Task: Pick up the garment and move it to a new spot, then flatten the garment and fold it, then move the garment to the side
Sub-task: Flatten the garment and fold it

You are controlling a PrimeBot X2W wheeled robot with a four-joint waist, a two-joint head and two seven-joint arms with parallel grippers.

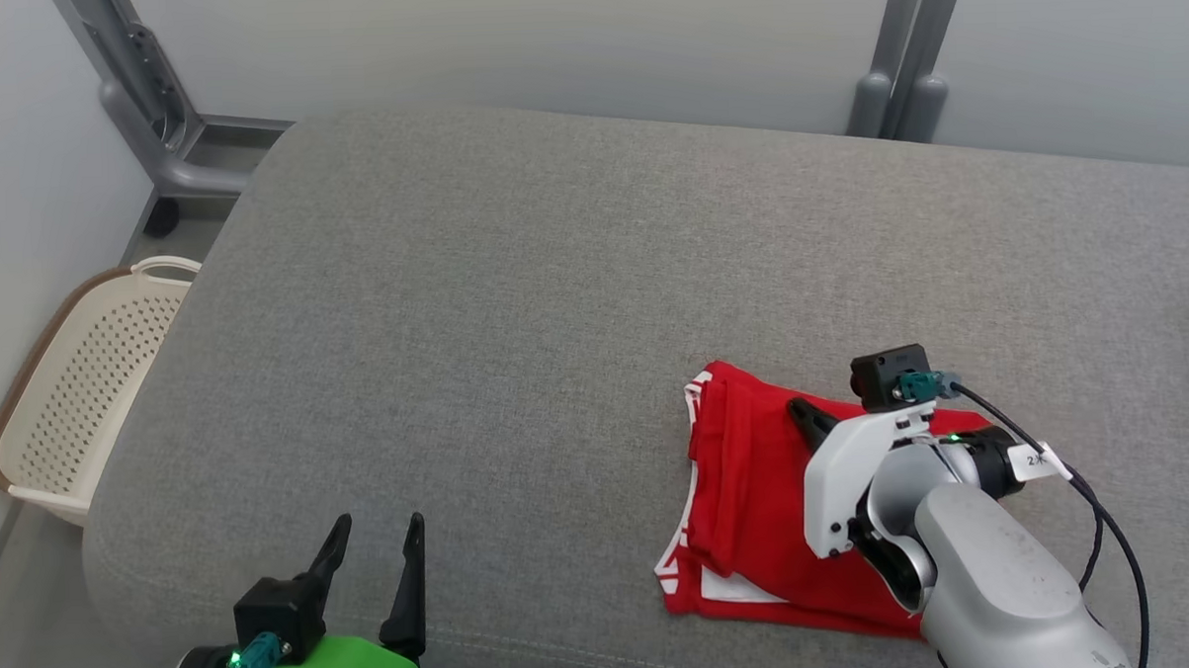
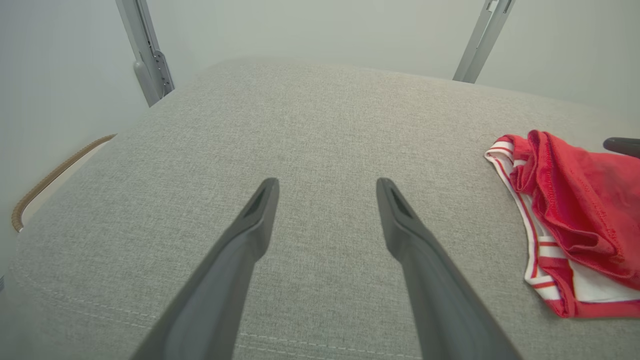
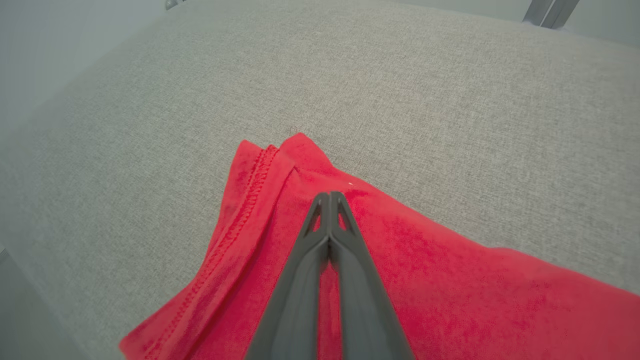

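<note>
Garment (image 3: 450, 280) looks folded, so we reckon it's move-aside time: right tool (image 3: 330, 197) shut and empty over it, left tool (image 2: 327, 187) wide open holding nothing, so next up is a proper grab.

garment (image 1: 748, 487): red, white trim w/ red stripes
cushion (image 1: 555, 325): grey, fine woven fleck
laundry basket (image 1: 82, 391): cream, dotted w/ holes, brown rim
left gripper (image 1: 381, 524): blk, green at wrist
right gripper (image 3: 330, 196): blk, white at wrist

Bare test room staged as a home laundry corner: plain pale walls (image 1: 545, 39), grey metal posts (image 1: 903, 61) behind a grey fabric cushion (image 1: 514, 307), perforated basket (image 1: 82, 391) on the floor beside its left edge.
</note>
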